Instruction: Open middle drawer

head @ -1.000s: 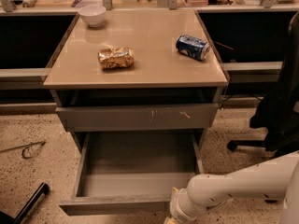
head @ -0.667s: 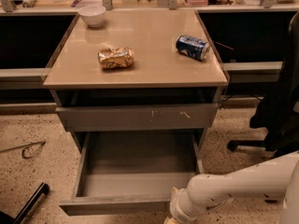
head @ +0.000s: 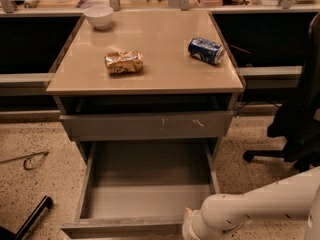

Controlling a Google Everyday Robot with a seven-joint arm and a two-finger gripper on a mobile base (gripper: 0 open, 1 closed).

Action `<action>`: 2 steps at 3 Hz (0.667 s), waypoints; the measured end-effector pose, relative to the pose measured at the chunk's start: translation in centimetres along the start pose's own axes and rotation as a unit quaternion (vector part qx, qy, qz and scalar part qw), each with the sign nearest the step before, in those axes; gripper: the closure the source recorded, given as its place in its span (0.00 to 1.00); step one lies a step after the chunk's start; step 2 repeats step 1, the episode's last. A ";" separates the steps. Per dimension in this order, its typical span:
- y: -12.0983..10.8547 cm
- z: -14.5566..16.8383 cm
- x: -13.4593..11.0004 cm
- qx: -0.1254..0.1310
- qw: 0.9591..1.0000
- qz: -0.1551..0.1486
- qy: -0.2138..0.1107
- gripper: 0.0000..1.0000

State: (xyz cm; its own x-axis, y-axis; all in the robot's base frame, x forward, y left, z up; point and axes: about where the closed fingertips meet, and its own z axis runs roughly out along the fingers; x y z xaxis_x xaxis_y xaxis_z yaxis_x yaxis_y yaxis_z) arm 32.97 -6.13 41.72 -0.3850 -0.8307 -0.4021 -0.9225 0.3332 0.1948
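The middle drawer (head: 148,200) is the grey handleless drawer below the scratched front. It stands pulled far out toward me, and its plain grey inside is bare. Its front panel (head: 120,228) runs along the bottom of the view. My white arm (head: 255,211) comes in from the lower right. My gripper (head: 190,228) is at the right end of the drawer's front panel, mostly cut off by the bottom edge of the view.
The larger grey front with white scratches (head: 147,125) is shut above the open drawer. On the beige top stand a white bowl (head: 98,16), a crumpled snack bag (head: 123,62) and a blue can (head: 206,50) on its side. A black chair (head: 295,119) is at the right.
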 end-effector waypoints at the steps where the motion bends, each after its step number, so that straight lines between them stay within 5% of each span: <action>1: 2.1 0.3 0.8 -0.001 1.000 0.010 0.006 0.00; 2: 2.1 0.3 0.8 -0.001 1.000 0.010 0.006 0.00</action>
